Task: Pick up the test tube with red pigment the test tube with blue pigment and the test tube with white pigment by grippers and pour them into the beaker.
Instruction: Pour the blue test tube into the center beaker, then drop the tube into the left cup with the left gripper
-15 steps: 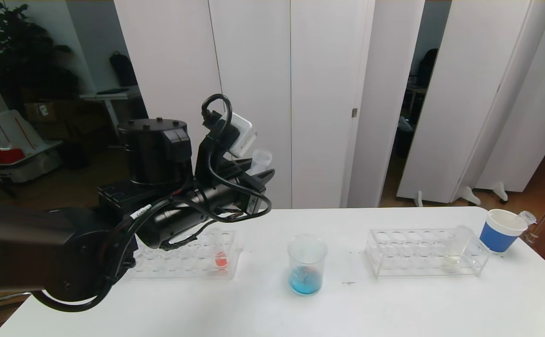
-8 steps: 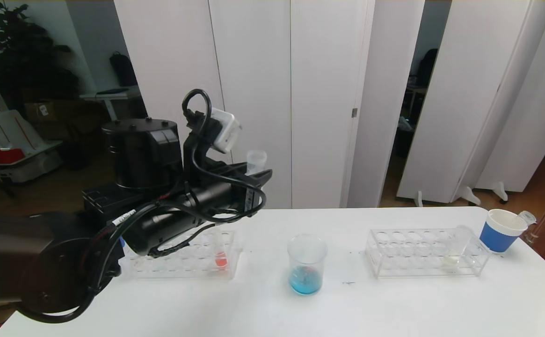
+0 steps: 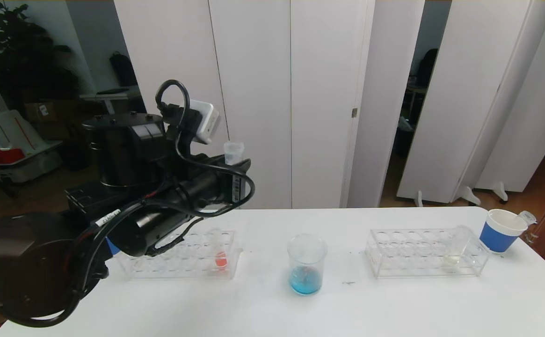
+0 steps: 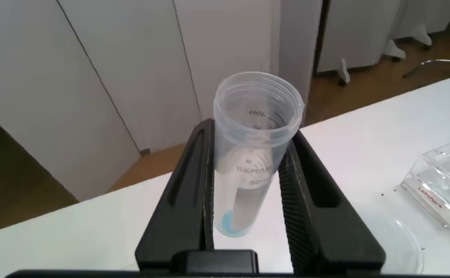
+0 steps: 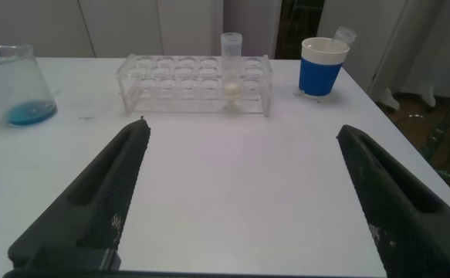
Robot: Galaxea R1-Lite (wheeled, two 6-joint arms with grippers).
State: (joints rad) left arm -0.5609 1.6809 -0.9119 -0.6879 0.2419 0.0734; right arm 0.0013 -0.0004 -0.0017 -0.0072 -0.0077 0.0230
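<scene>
My left gripper (image 3: 236, 164) is raised above the table's left half, left of the beaker (image 3: 306, 265), and is shut on the blue pigment test tube (image 3: 233, 152). The left wrist view shows that gripper (image 4: 251, 147) clamping the clear tube (image 4: 257, 116), which stands nearly upright with only a blue trace at its bottom. The beaker holds blue liquid. A red pigment tube (image 3: 220, 256) stands in the left rack (image 3: 160, 267). The white pigment tube (image 3: 454, 249) stands in the right rack (image 3: 394, 252). My right gripper (image 5: 241, 131) is open and empty, low over the table, facing the white pigment tube (image 5: 231, 66).
A blue paper cup (image 3: 501, 230) with a tube leaning in it stands at the table's far right corner. In the right wrist view it (image 5: 323, 66) stands beside the rack (image 5: 170, 85), with the beaker (image 5: 12, 85) at the left edge. White partition panels stand behind the table.
My left arm has drawn back to the left, away from the beaker, with the tube in it. The tube has turned from tilted to nearly upright.
</scene>
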